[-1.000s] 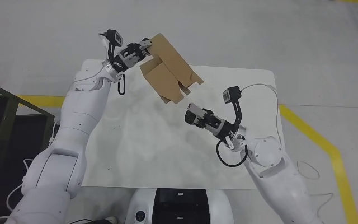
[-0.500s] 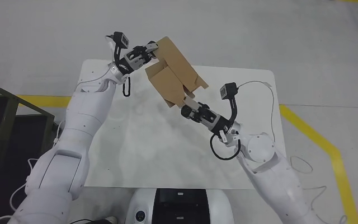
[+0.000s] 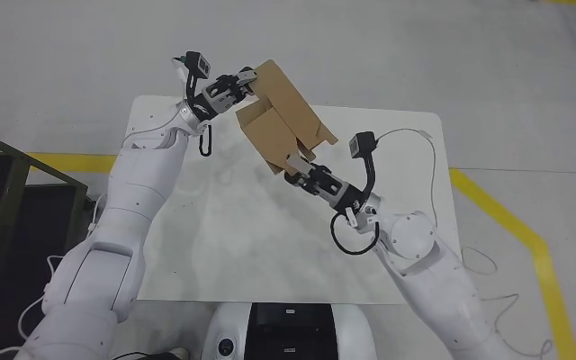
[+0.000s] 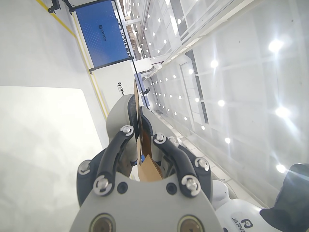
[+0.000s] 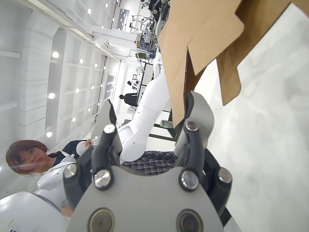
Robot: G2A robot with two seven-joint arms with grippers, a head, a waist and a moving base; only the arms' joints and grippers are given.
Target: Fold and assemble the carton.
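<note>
Left jaws tight on carton (image 3: 286, 110)

The box (image 3: 279, 121) is right in front of the right gripper (image 3: 292, 177) and blocks the way ahead. A corner of a box flap pokes into the wide gap between its fingers (image 5: 193, 112), close against one of them. Behind and beside this gripper there is room to pass over the table (image 3: 225, 243). The left gripper (image 3: 243, 83) pinches the box's far edge, and cardboard fills the space between its fingers.
</note>
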